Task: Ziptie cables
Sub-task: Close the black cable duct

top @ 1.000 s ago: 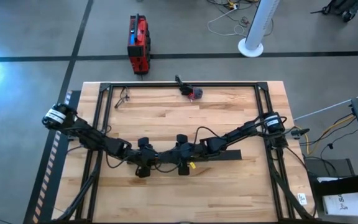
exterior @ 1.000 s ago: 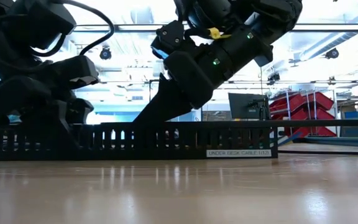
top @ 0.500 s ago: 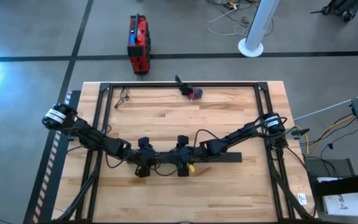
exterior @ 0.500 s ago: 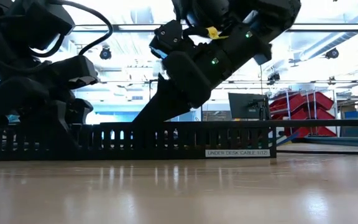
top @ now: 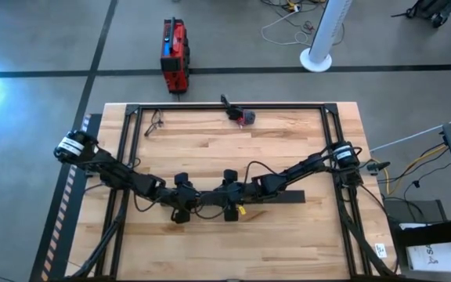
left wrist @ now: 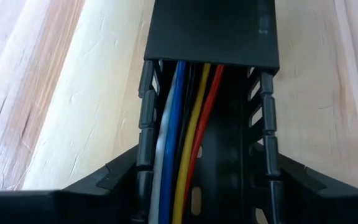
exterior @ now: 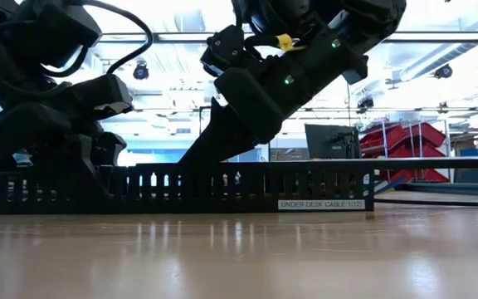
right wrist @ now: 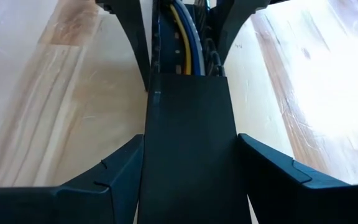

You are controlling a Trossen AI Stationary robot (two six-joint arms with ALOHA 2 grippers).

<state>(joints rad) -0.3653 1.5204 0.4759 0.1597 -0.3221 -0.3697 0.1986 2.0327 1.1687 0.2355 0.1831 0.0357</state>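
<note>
My arms are matte black with looping black cables, white shoulder collars, tiny green lights, a yellow tag.

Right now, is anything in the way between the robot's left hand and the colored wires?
Yes. The wires lie inside a black slotted tray, so its side walls stand between them and the left hand's fingers, which straddle the tray. Farther along, a flat black lid covers them.
</note>
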